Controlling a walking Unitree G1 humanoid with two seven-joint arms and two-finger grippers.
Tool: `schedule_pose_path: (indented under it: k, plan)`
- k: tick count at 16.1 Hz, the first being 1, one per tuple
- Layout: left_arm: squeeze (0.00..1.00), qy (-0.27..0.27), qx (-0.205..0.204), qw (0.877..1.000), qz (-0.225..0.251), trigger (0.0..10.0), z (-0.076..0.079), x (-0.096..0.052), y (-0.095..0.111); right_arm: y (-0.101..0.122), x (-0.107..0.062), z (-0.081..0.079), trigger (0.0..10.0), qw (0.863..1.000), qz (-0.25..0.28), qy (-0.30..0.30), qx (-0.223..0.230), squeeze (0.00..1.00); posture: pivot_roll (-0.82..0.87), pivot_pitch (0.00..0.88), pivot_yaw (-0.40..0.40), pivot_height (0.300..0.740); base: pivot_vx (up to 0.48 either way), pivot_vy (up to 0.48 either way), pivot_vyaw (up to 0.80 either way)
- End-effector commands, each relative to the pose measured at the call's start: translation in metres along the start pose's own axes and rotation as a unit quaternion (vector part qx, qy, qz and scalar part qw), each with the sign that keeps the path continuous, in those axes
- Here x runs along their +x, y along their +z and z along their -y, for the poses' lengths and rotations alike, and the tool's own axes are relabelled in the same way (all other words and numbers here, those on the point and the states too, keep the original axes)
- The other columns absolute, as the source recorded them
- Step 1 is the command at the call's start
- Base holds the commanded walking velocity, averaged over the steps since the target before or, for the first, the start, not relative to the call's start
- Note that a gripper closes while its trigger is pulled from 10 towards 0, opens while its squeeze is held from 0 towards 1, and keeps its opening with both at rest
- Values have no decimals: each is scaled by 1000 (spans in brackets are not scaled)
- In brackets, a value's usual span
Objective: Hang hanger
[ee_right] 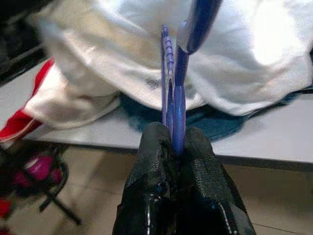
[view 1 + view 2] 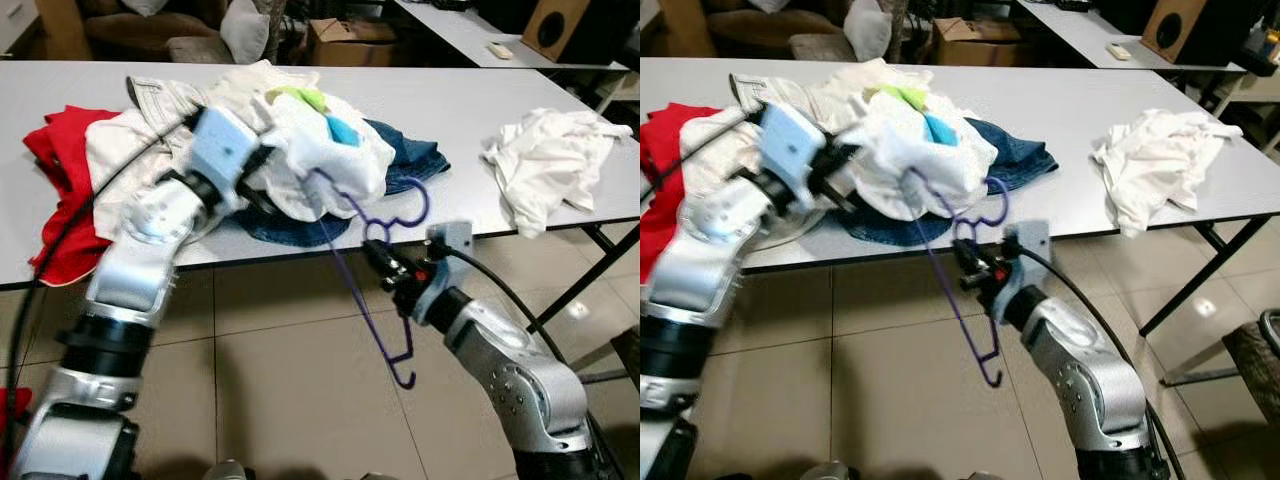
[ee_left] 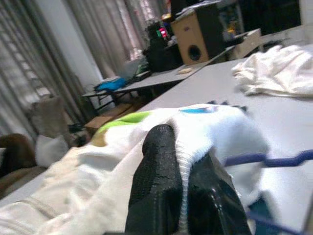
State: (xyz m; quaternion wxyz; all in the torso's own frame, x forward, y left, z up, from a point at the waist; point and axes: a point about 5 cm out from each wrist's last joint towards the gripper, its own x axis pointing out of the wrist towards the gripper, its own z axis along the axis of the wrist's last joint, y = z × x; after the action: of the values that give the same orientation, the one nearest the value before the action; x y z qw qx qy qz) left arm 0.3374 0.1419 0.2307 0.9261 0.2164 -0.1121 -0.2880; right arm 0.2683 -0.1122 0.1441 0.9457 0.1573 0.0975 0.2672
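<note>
Purple hanger [image 2: 372,262] held just off the near edge of the table [image 2: 470,100], out over the tiled floor [image 2: 290,350], its hook up at the table edge and its lower end hanging toward the floor. Upper arm of it tucked into the white shirt [image 2: 330,160] on top of the clothes pile. Right gripper [image 2: 385,262] just below the near edge, fingers [image 1: 198,161] closed tight on the hanger's thin bar, nothing but the bar between them. Left gripper [image 3: 181,196] up over the table near its near edge, fingers [image 3: 156,176] pinched shut on a ribbed fold of the white shirt, cloth squeezed between them and lifted off the pile.

Pile spread over the left half of the table: red garment [image 2: 65,170] at the left end, draping over the near edge; cream clothes [image 2: 130,150] beside it; blue jeans [image 2: 410,160] under and just right of the white shirt, reaching the near edge. Green and light blue patches on the shirt's top. Crumpled white cloth [image 2: 550,160] well apart near the right end, one corner drooping over the near edge. Second table [image 2: 470,30] beyond the far right corner, with a wooden speaker [image 2: 555,25] on it. Cardboard box [image 2: 350,40] and a sofa with a white cushion [image 2: 245,30] past the far edge.
</note>
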Motion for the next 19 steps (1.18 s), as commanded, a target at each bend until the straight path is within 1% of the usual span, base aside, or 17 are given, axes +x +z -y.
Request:
schedule_pose_path:
  k: [1,2,3,4,5,6,7,8,9,10,12,14,16,17,18,19]
  plan:
    - [0,-17,-4,1000,15,0,6,0,6,-3,-3,20,10000,997,-4,-74,26,0,-111,0,-79,740,0,0,0]
    - [0,-20,-13,999,24,0,8,0,8,-5,-4,29,10000,992,9,-111,60,0,-112,0,-77,740,0,0,0]
    - [0,6,-30,998,47,0,2,1,15,-3,-7,28,10000,987,43,-89,127,0,-112,0,-77,740,0,0,0]
    - [0,28,-37,997,61,0,-4,1,19,-5,-9,24,10000,987,47,-54,146,0,-112,0,-76,740,0,0,0]
    - [0,30,-40,997,64,0,-5,1,20,-8,-10,22,10000,988,35,-42,143,0,-110,0,-75,740,0,0,0]
    - [0,25,-45,996,76,0,-5,1,24,-14,-11,19,10000,991,11,-20,133,0,-110,0,-75,740,0,0,0]
    - [0,22,-63,993,95,0,-5,1,29,-15,-10,12,10000,991,1,13,130,0,-107,0,-72,740,0,0,0]
    - [0,20,-76,992,101,0,-4,1,31,-16,-9,10,10000,996,-14,19,89,0,-107,0,-72,740,0,0,0]
    - [0,9,-87,991,102,0,0,3,32,-22,-6,6,10000,998,-44,32,9,0,-106,0,-70,740,0,0,0]
    - [0,1,-84,992,96,0,3,5,30,-23,-3,5,10000,997,-56,31,-42,0,-106,0,-69,740,0,0,0]
    - [0,-3,-86,992,91,0,5,6,28,-20,0,7,10000,991,-55,16,-123,0,-105,0,-69,740,0,0,0]
    - [0,-7,-90,992,90,0,6,6,28,-13,2,7,10000,983,-41,6,-177,0,-104,0,-69,740,0,0,0]
    - [0,-17,-96,992,86,0,9,6,28,-3,5,6,10000,973,-11,-5,-232,0,-104,0,-65,740,0,0,0]
    - [0,-21,-98,991,87,0,10,6,28,0,7,5,10000,969,-1,-3,-249,0,-104,0,-64,740,0,0,0]
    - [0,-22,-101,991,88,0,11,7,28,3,8,0,10000,958,13,14,-285,0,-104,0,-63,740,0,0,0]
    - [0,-11,-101,991,90,0,9,8,28,4,7,-10,10000,946,18,54,-321,0,-104,0,-63,740,0,0,0]
